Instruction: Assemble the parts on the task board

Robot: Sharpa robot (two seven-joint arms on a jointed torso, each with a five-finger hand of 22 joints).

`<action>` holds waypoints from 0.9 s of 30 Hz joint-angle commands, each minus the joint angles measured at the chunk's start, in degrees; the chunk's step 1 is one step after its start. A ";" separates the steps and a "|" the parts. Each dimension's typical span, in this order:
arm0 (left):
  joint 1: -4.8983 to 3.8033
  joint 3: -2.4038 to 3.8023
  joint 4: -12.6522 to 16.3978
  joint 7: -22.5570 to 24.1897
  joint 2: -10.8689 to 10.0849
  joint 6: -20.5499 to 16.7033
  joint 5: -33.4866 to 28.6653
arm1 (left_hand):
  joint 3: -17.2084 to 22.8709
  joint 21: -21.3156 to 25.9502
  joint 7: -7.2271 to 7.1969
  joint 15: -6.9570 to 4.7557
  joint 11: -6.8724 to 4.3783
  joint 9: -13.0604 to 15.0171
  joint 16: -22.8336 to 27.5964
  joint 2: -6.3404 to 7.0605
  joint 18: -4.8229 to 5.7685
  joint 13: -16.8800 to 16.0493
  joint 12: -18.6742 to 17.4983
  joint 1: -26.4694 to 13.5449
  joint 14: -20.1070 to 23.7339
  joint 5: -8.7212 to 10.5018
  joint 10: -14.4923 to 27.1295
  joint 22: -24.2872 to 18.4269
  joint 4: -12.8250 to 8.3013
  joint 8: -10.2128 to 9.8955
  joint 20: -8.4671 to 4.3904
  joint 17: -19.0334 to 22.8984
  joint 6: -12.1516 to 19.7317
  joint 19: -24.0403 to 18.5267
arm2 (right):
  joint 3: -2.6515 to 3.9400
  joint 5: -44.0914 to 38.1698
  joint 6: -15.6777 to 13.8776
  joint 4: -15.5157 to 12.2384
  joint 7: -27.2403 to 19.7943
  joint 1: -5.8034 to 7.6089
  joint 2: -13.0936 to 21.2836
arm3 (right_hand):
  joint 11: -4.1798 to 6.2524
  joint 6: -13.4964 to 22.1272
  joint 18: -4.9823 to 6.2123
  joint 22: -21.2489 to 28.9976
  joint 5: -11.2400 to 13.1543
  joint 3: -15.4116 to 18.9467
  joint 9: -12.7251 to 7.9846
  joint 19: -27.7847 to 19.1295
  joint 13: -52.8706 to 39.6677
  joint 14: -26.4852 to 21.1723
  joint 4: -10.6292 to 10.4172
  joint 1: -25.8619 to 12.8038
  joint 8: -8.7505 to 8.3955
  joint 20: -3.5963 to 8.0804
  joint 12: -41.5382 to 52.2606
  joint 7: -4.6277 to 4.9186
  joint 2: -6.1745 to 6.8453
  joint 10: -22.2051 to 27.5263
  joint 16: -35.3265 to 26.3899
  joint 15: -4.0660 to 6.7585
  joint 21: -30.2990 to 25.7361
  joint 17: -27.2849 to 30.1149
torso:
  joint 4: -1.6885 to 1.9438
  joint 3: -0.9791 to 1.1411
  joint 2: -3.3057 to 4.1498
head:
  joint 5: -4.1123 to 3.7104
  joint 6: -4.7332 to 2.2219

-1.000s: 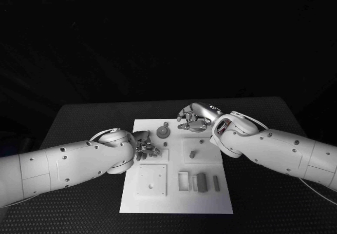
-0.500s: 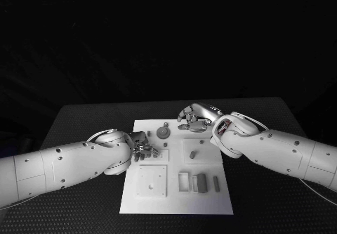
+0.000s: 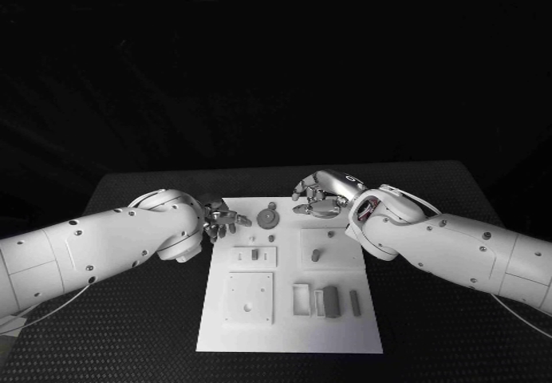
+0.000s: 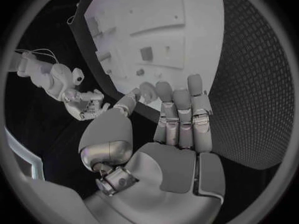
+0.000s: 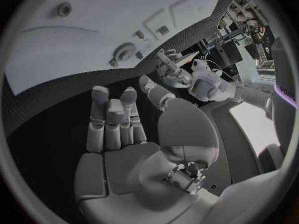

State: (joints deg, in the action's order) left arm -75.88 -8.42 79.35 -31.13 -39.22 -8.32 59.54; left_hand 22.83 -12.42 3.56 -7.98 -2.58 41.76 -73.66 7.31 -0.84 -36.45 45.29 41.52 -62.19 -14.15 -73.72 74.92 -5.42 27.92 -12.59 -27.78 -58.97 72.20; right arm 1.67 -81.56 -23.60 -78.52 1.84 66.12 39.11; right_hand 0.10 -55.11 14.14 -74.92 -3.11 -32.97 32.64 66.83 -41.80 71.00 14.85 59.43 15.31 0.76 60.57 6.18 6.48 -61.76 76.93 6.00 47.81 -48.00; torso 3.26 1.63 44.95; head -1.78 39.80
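Observation:
The white task board (image 3: pixel 288 331) lies in the middle of the table. On its far part lies a grey gear (image 3: pixel 268 216), which also shows in the right wrist view (image 5: pixel 126 50). A small peg (image 3: pixel 315 254) stands in a square plate. A slotted plate (image 3: pixel 254 255) lies left of it. My left hand (image 3: pixel 224 217) hovers at the board's far left corner, fingers straight and apart from the thumb, holding nothing (image 4: pixel 177 129). My right hand (image 3: pixel 320 195) hangs over the board's far edge just right of the gear, its palm bare (image 5: pixel 118 134).
A larger square plate (image 3: pixel 250 297) with a hole sits on the board's near left. Two open white trays and two grey blocks (image 3: pixel 331 299) lie at the near right. Black table (image 3: pixel 460 319) surrounds the board on all sides.
My left hand has drawn back from over the slotted plate to the board's far left corner, leaving that plate uncovered. The right hand has stayed in place.

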 commanded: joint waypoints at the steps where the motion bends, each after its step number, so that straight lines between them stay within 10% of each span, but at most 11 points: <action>1: -0.55 0.09 -2.17 1.77 0.47 -0.62 -6.03 | 0.29 0.75 -0.98 -0.15 -0.84 -0.57 0.14 -1.05 0.84 0.17 -0.25 1.23 1.10 -0.10 3.46 0.96 -1.09 -1.40 -0.24 0.32 -0.35 -0.57 | 0.03 -0.09 0.44 -0.01 -0.24 -0.03 -0.11 | -0.05 0.00 0.86 -0.76 -0.23 0.04 0.09 -0.03 0.01 0.31 -0.30 -0.61 -0.36 0.43 -0.13 0.24 -0.08 0.48 -0.36 0.27 -0.19 -0.06 | -0.04 0.03 0.03 | -0.04 -0.24; 15: -1.31 0.15 -12.99 2.88 6.20 3.05 0.61 | -0.06 1.90 1.23 0.98 1.02 -3.61 0.56 -0.44 0.84 0.68 -0.43 2.12 2.24 0.73 4.81 0.79 -2.46 -5.42 0.53 1.06 4.20 -1.44 | 0.03 0.07 0.52 0.21 -0.24 -0.02 -0.27 | -0.06 0.04 0.86 -0.76 -0.23 0.00 0.11 -0.01 0.01 0.33 -0.32 -0.58 -0.40 0.45 -0.13 0.25 -0.10 0.48 -0.36 0.27 -0.19 -0.08 | -0.10 -0.05 0.16 | -0.18 -0.36; 20: -1.27 0.10 -16.55 3.10 8.59 4.88 1.85 | 0.24 2.29 2.01 1.29 1.69 -5.19 0.47 0.85 0.81 0.83 -0.20 1.57 2.27 4.86 4.90 0.74 -1.47 -7.63 0.50 1.30 6.47 -1.30 | 0.03 0.07 0.50 0.30 -0.25 -0.02 -0.44 | -0.06 0.04 0.86 -0.76 -0.23 0.00 0.11 -0.01 0.01 0.33 -0.34 -0.59 -0.41 0.45 -0.12 0.26 -0.10 0.48 -0.36 0.26 -0.19 -0.08 | -0.15 -0.06 0.16 | -0.14 -0.40; 27: -1.22 0.06 -17.77 3.27 9.67 5.82 2.11 | 0.54 2.47 2.22 1.42 1.89 -6.03 0.29 1.74 0.80 0.85 0.05 1.05 2.20 5.77 4.90 0.78 -0.44 -8.36 0.52 1.38 6.85 -1.12 | 0.03 0.08 0.51 0.30 -0.27 -0.02 -0.51 | -0.07 0.06 0.86 -0.76 -0.23 -0.01 0.12 0.00 0.00 0.34 -0.36 -0.60 -0.43 0.46 -0.12 0.26 -0.11 0.48 -0.37 0.26 -0.19 -0.08 | -0.08 -0.08 0.14 | -0.36 -0.31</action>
State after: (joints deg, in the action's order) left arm -77.08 -8.38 61.68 -28.80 -29.78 -4.70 60.34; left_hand 23.37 -10.26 5.80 -6.93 -2.24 35.78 -73.22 8.53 -0.84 -35.67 45.09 42.42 -59.97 -8.59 -70.08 74.90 -6.12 19.93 -12.24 -26.45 -52.39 70.80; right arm 1.67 -81.43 -23.59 -78.19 1.87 66.13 38.65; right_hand 0.09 -55.14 14.13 -74.91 -3.11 -32.97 32.66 66.84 -41.80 71.16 14.85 59.43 15.12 1.01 60.57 6.09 6.48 -61.77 76.93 6.13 47.81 -48.03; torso 3.11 1.56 45.11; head -2.07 39.42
